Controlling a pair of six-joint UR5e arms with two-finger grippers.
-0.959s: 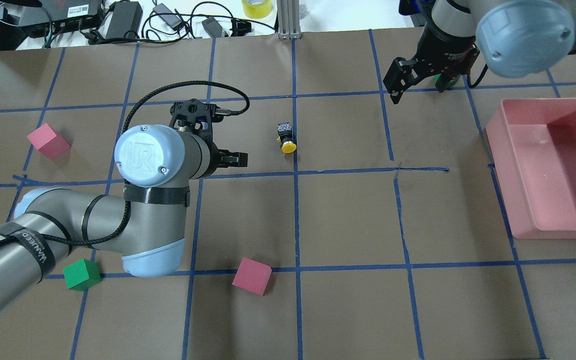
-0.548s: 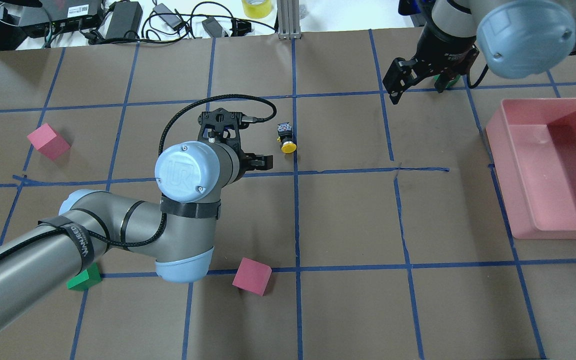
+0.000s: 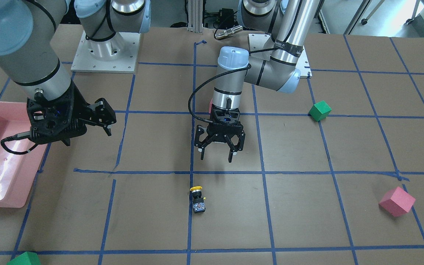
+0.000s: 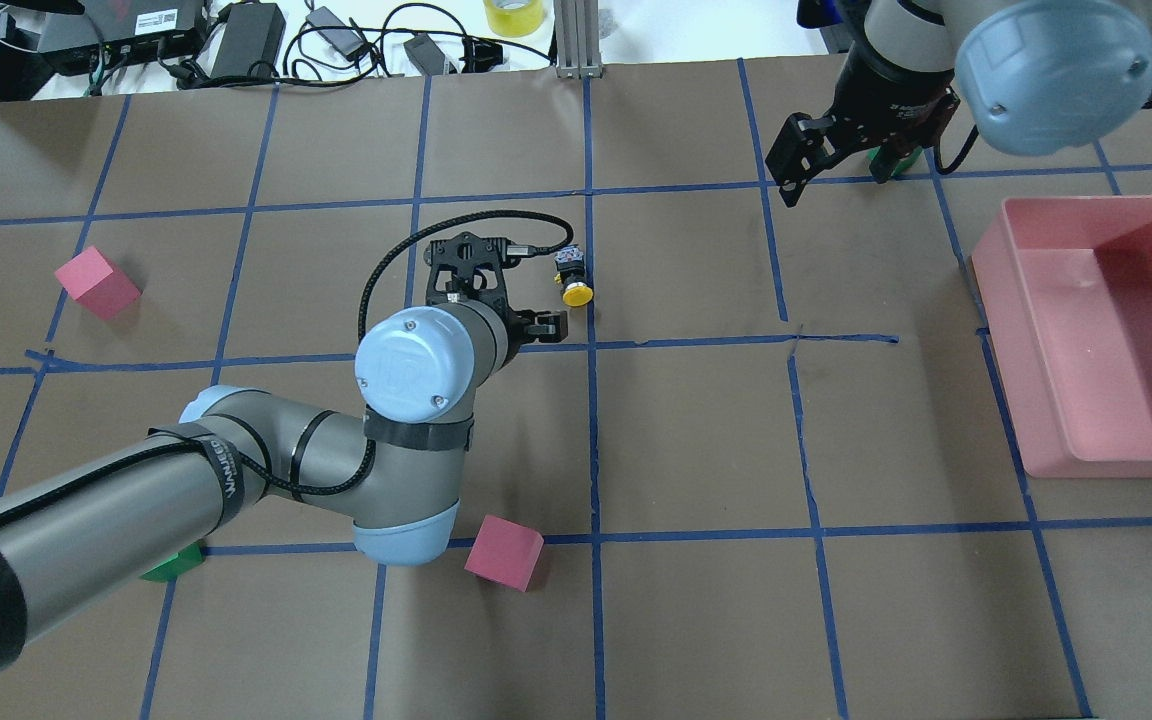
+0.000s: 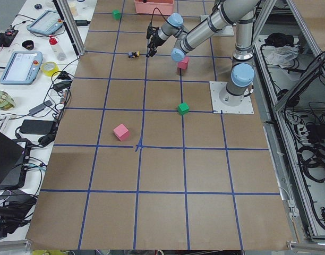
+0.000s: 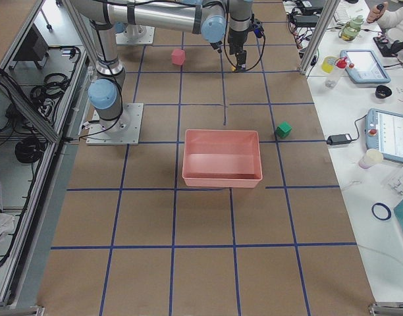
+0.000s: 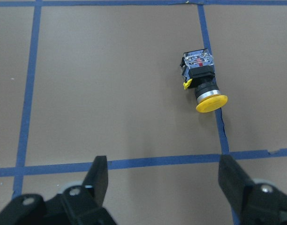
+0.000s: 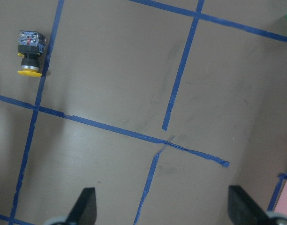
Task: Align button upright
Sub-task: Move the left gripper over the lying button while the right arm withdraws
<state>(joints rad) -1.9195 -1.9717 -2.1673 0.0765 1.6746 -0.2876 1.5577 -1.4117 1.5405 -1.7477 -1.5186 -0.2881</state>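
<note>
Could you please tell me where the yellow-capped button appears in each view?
Exterior front-facing: button, lower centre.
Overhead exterior: button, upper centre.
Exterior left: button, top, left of centre.
Exterior right: too small to tell.
Left wrist-mounted: button, upper right.
Right wrist-mounted: button, upper left.
Shared landmark: the blue tape line alongside it.

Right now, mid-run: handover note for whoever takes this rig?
Left gripper: open, empty, hovering just short of the button.
Right gripper: open, empty, off to the side, well away from it.
Button: lying on its side on a blue tape line, yellow cap toward the robot.
Done: nothing yet, no grasp.
Left: close on the button, stand it upright, release.
</note>
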